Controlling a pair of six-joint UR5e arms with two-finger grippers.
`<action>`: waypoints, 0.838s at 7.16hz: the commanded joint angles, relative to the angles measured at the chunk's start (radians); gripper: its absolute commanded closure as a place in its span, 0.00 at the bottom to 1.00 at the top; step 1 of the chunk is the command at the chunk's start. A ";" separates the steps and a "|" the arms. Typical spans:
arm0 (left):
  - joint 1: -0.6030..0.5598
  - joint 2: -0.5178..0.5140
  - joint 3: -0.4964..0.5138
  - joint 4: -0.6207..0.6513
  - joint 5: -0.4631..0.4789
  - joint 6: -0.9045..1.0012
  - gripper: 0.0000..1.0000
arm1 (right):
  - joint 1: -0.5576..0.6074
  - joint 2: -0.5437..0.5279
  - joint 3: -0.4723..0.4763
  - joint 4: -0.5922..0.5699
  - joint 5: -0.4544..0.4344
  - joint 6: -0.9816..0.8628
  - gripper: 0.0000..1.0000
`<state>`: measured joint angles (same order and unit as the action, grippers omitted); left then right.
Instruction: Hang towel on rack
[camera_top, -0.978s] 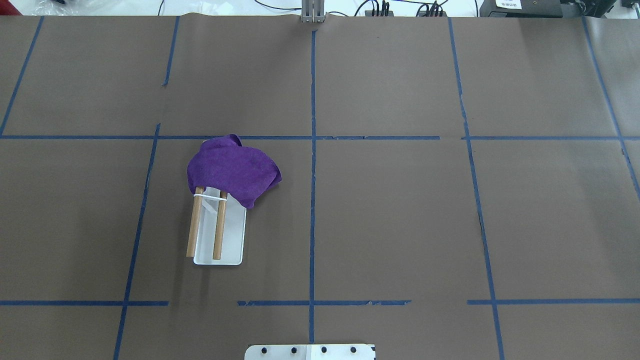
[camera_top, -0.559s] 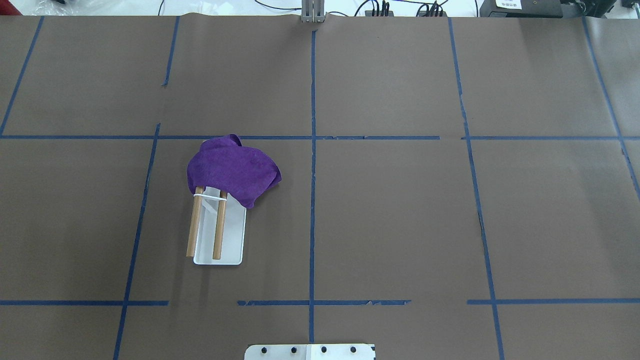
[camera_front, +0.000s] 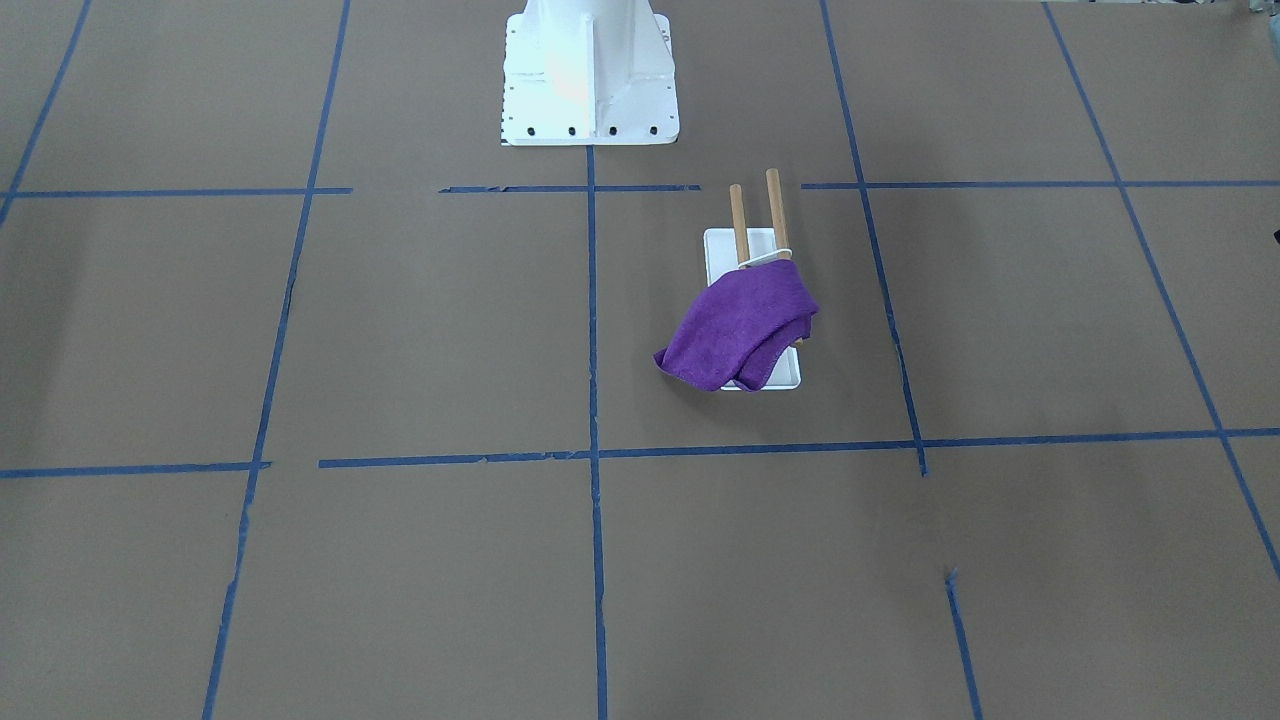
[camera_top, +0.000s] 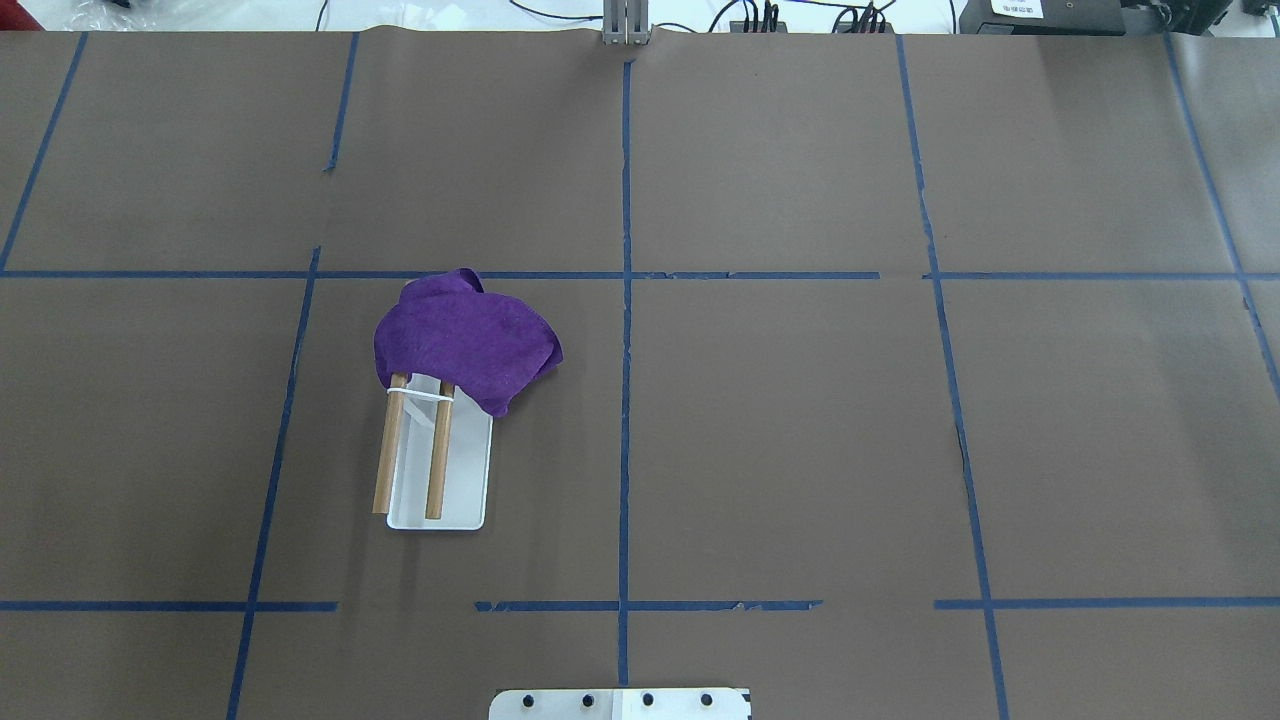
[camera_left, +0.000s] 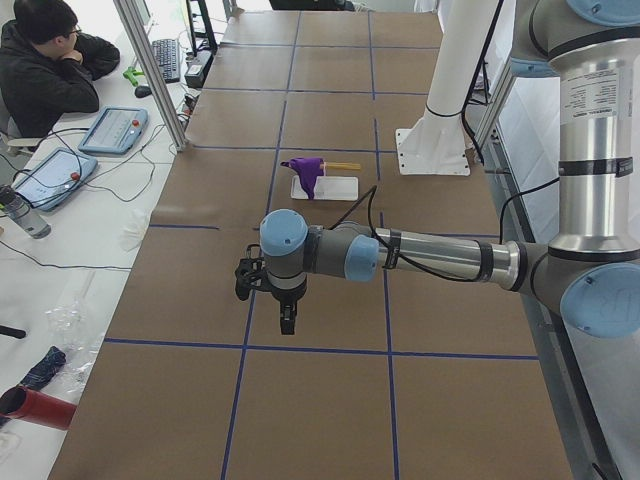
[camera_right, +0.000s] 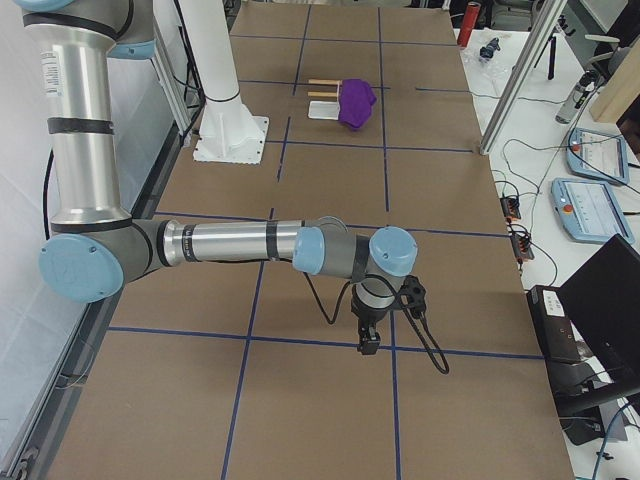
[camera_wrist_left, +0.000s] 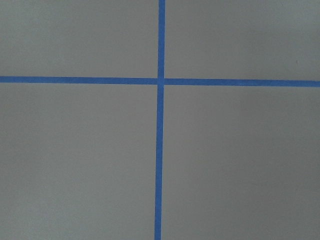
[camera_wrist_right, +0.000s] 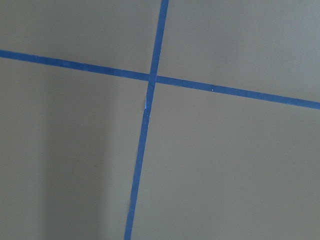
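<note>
A brown paper-covered bench (camera_top: 800, 450) gridded with blue tape (camera_top: 626, 400) is what everything sits on, with cables and desks around the edges. The towel (camera_top: 465, 340), purple and kinda bunched, is draped over the far ends of the rack (camera_top: 440, 470) and its two wooden rods, on the robot's left half. It's probably left there because the hang is judged done, though it's lumped at one end rather than spread out.

Both arms are held well above the bench and well apart from the rack, likely so nothing gets snagged. The left tool (camera_left: 287, 320) and right tool (camera_right: 368, 340) are only caught in the side views, so whether they're wide or narrow can't be told. Only tape crossings are shown by the wrist cameras.

From overhead the towel looks bunched. In the front-facing view, a corner is seen sagging off the base edge toward the bench, and in the left side view it's shown lifted clear above the white base.
</note>
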<state>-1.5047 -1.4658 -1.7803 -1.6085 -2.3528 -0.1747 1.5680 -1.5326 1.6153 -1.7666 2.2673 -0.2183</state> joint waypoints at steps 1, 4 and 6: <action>-0.005 0.002 -0.014 0.001 0.000 0.000 0.00 | 0.000 0.000 0.000 0.001 0.001 0.004 0.00; -0.002 -0.001 -0.010 0.001 -0.002 0.000 0.00 | -0.002 0.000 0.003 0.001 0.001 0.005 0.00; -0.005 0.004 -0.005 -0.001 0.001 0.006 0.00 | 0.000 0.000 0.003 0.001 0.001 0.005 0.00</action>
<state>-1.5087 -1.4637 -1.7886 -1.6086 -2.3526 -0.1727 1.5673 -1.5324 1.6180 -1.7656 2.2687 -0.2134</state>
